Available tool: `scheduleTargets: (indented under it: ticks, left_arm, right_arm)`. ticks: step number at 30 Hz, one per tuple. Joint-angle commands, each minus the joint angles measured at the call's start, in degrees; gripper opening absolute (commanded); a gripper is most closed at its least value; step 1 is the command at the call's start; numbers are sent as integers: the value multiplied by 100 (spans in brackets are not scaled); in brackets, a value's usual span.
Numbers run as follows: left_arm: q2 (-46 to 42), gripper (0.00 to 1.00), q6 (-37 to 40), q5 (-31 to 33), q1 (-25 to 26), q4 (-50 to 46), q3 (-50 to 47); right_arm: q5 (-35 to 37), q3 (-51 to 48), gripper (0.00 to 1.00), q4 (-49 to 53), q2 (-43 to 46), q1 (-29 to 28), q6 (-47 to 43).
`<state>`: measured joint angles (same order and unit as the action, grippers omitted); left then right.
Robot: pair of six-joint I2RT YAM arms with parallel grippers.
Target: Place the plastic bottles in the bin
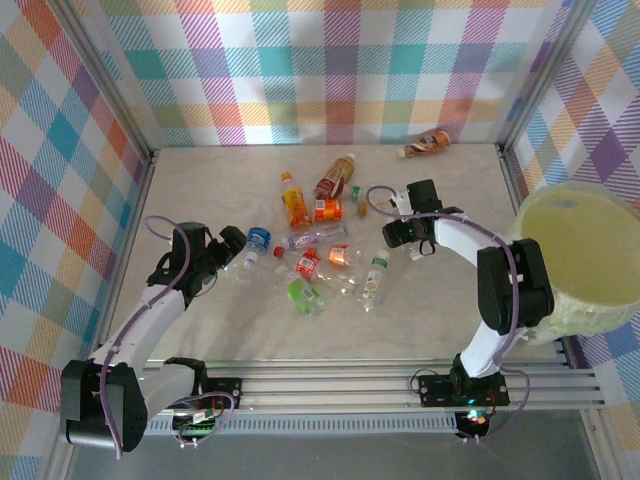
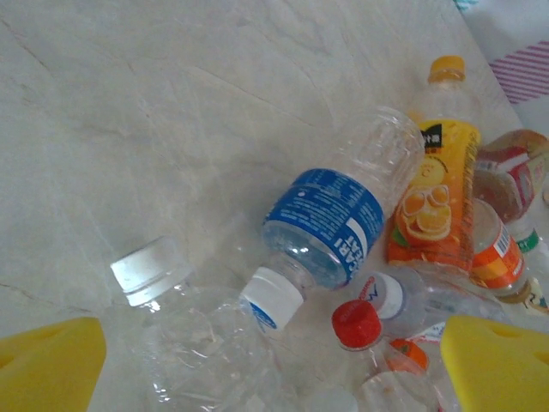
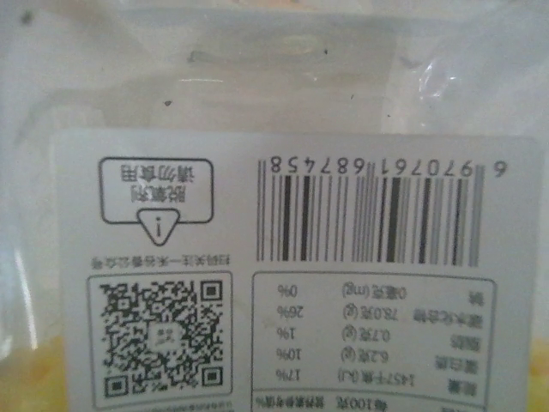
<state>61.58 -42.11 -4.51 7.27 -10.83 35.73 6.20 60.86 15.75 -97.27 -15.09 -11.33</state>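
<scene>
Several plastic bottles (image 1: 318, 250) lie scattered mid-table. My left gripper (image 1: 226, 250) (image 2: 274, 373) is open, its yellow fingertips (image 2: 51, 360) either side of a crushed clear bottle (image 2: 202, 348) with a pale cap. Just beyond lie a blue-labelled bottle (image 2: 330, 219) (image 1: 258, 240) and an orange juice bottle (image 2: 433, 193). My right gripper (image 1: 398, 233) is down at the right side of the pile. In its wrist view a clear thing's white barcode label (image 3: 292, 275) sits pressed close. Blurred yellow shows in both lower corners; I cannot tell if the jaws grip it. The bin (image 1: 580, 262) stands at the right edge.
One orange bottle (image 1: 427, 145) lies alone by the back wall. Checked walls enclose the table on three sides. A metal rail (image 1: 380, 385) runs along the near edge by the arm bases.
</scene>
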Motion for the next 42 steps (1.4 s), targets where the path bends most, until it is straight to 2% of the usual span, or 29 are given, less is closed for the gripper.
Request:
scheduleTargets:
  ticks: [1,6,13,16,21,25,32,37,42]
  left_arm:
    - [94,100,166,-194,146,294,196]
    - [299,100,339,-261,441,413,361]
    - [510,100,431,95,957,386,518]
    - [551,100,535,17,1179,525,586]
    - [673,100,1040,-448,1752,706,1016]
    - [876,100,1416,-1124,2235,947,1489]
    - [1401,100,2190,-1973,3140,964,2473]
    - [1776,100,2651,-2146,3713,766,3127]
    - [2022,100,2623,-1938,3943,889,3370]
  right_arm:
    - [-51,-217,70,-400,501,-44,299]
    - [-171,-583,66,-772,1115,-44,803]
    - [-353,-975,66,-1206,1982,-46,1413]
    - [-391,-988,65,-1232,2478,-45,1682]
    - [97,-847,64,-1058,3441,-44,2143]
    - [475,-469,64,-603,3978,-45,2233]
    - [2077,656,64,720,4291,-15,1817]
    - [2495,1074,64,1114,4555,260,1271]
    - [2896,1455,64,1680,4730,885,926]
